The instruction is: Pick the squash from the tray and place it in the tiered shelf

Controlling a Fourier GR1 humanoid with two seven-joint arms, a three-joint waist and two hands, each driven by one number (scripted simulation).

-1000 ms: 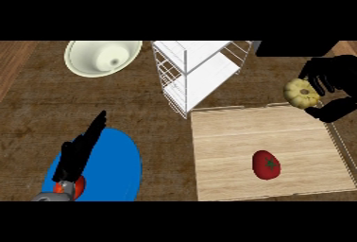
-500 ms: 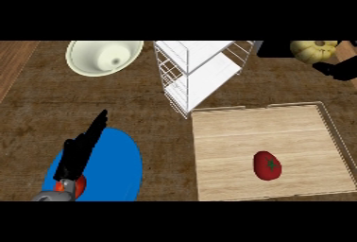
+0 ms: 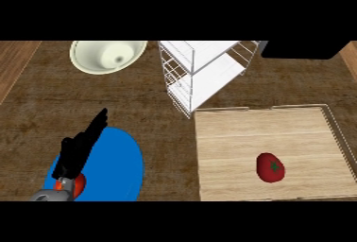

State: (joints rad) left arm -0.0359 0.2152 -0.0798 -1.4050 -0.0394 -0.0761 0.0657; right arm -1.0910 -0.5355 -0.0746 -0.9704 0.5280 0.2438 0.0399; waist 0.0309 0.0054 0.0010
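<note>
squash shows nowhere in the head view, so where it sits cannot be told. wooden tray (image 3: 230, 142) lies at the lower right of the dark counter (image 3: 42, 108), and on its pale boards there is only a red tomato (image 3: 271, 167) with a green stem mark, lying toward the tray's right half and apart from its raised rim. white wire tiered shelf (image 3: 199, 71) stands just above the tray's upper left corner, its white shelf plates visible through the wire sides and its lower corner close to the tray's rim; what lies on its shelves cannot be made out from this steep angle. a dark shape (image 3: 303, 49) fills the upper right corner beside the shelf, and whether it is part of the right arm cannot be told; the right hand itself and its fingers are not visible. cream bowl (image 3: 108, 56) sits at the upper left, well apart from the tray. blue plate (image 3: 115, 165) lies at the lower left, with a small red thing (image 3: 77, 185) on it, partly hidden, that is too covered to name. left hand (image 3: 80, 149) rests over the plate's left side, fingers straight and pointing up toward the shelf, holding nothing, with the grey forearm coming in at the lower edge.
</note>
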